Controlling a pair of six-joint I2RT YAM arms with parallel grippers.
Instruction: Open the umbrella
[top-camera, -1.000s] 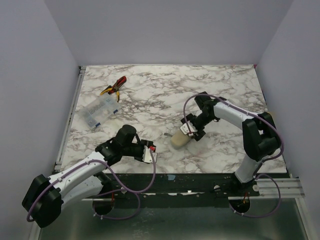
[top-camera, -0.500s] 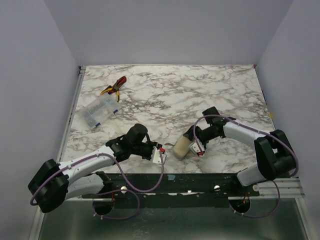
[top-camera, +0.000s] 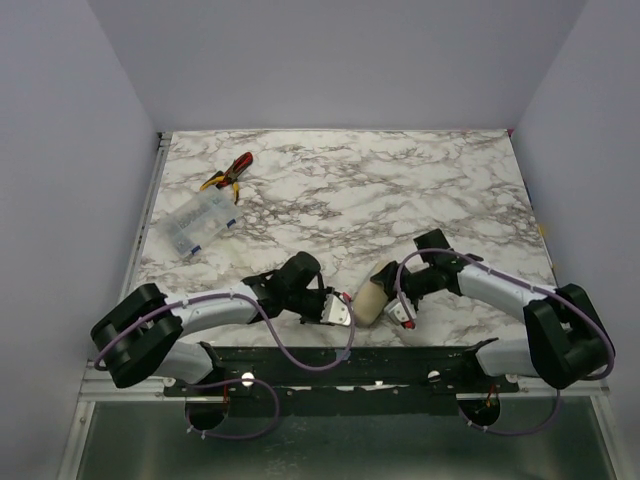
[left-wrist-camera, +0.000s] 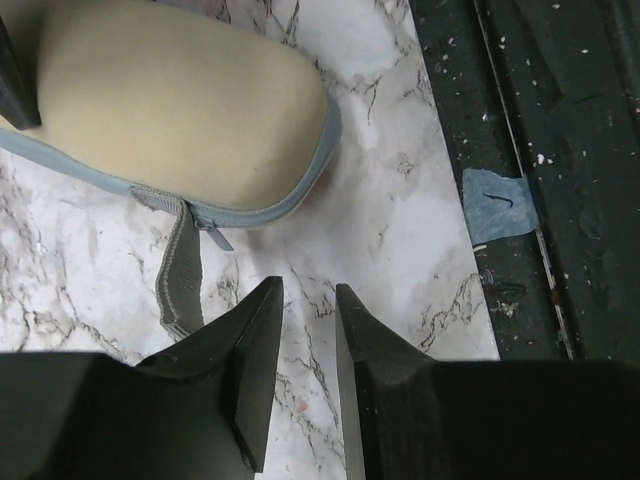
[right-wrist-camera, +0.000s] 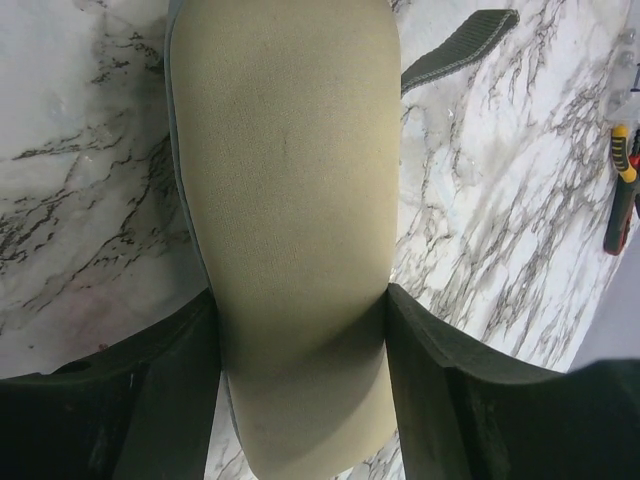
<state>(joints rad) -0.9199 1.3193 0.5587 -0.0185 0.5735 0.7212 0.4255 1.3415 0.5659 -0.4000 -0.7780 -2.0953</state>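
No lavender canopy, shaft or handle of the umbrella shows in any view. A cream tube-shaped fabric sleeve (top-camera: 368, 299) with a grey-blue zip edge lies near the table's front edge. My right gripper (top-camera: 392, 301) is shut on it; in the right wrist view the sleeve (right-wrist-camera: 290, 170) fills the space between the fingers (right-wrist-camera: 440, 370). My left gripper (top-camera: 344, 311) is just left of the sleeve, with its jaws a narrow gap apart and nothing between them. In the left wrist view the left gripper (left-wrist-camera: 308, 292) is just short of the sleeve's rounded end (left-wrist-camera: 180, 110) and its grey strap (left-wrist-camera: 178, 275).
Red and yellow pliers (top-camera: 229, 172) and a clear plastic parts box (top-camera: 200, 222) lie at the far left. The table's front edge with a scrap of blue tape (left-wrist-camera: 498, 205) runs right beside the left gripper. Grey walls enclose the table.
My right gripper has pulled the sleeve toward the table's front edge. My left gripper has moved right until it is beside the sleeve.
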